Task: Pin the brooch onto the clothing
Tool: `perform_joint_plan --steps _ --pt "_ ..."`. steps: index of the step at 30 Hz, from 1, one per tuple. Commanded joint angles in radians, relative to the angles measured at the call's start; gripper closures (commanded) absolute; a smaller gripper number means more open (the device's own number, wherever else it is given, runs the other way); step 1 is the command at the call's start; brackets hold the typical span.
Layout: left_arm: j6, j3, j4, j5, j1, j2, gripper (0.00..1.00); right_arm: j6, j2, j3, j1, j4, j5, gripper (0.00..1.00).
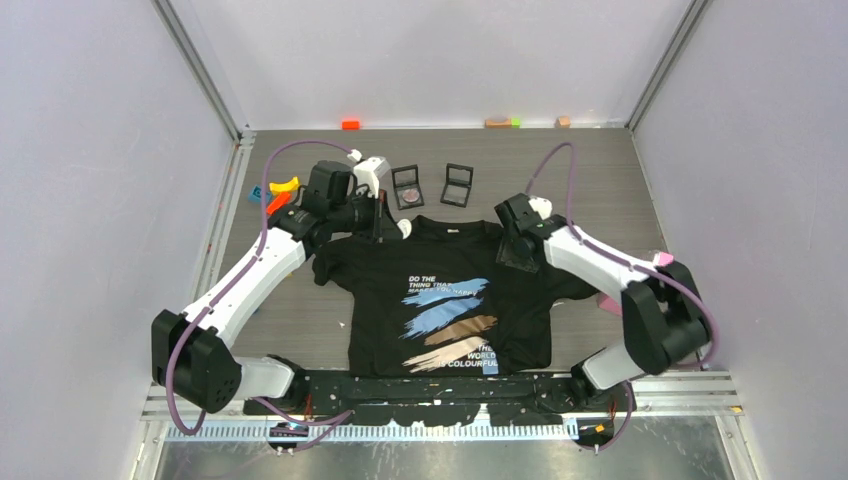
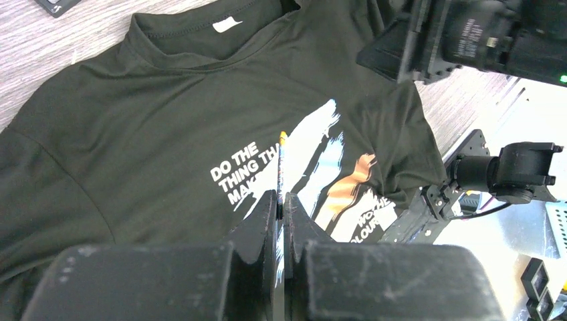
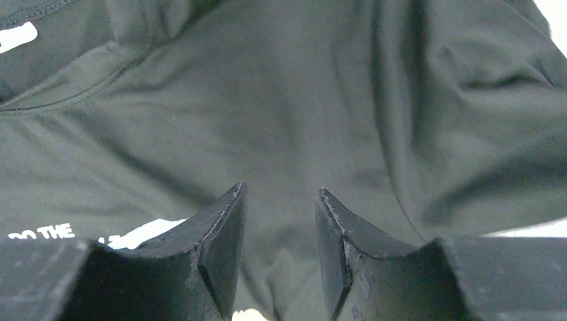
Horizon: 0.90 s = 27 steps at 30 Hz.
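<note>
Left gripper [image 2: 281, 199] is clenching a thin yellow-tipped piece [image 2: 281, 160], unidentifiable edge-on, near the collar of the black T-shirt [image 1: 375, 330] lying flat on the table [image 1: 600, 180], showing blue, tan, cream streaks and "DO THE THING", "COLOURFUL". Right gripper [image 3: 281, 194] is hanging released over its shoulder.

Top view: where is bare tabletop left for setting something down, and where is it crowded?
Bare: the far right corner between the right box and the wall; the strip between the T-shirt and the left arm. Crowded: far left, around the left gripper, the coloured bits and the left box.
</note>
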Motion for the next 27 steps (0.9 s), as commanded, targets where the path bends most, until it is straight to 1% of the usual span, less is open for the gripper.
perform_joint_plan --steps 1,5,12,15,16,22,27 --pt "0.011 0.041 0.009 -0.002 0.003 -0.026 1.0 -0.14 0.123 0.1 0.001 0.12 -0.073 0.56" --pt "0.012 0.042 0.006 -0.002 0.003 -0.027 1.0 -0.151 0.177 0.108 0.001 0.2 -0.156 0.57" --pt "0.006 0.04 0.007 -0.003 0.002 -0.019 1.0 -0.197 0.25 0.144 0.004 0.257 -0.272 0.57" --pt "-0.005 0.035 0.013 -0.004 0.0 -0.008 1.0 -0.205 0.265 0.149 0.009 0.275 -0.295 0.58" --pt "-0.009 0.035 0.014 -0.003 -0.002 -0.003 1.0 -0.21 0.269 0.149 0.013 0.282 -0.328 0.58" --pt "-0.064 0.033 0.035 -0.024 -0.027 0.02 1.0 -0.226 0.286 0.13 0.029 0.308 -0.351 0.59" --pt "-0.159 -0.026 0.14 -0.064 -0.065 0.027 1.0 -0.226 0.307 0.115 0.034 0.322 -0.357 0.63"
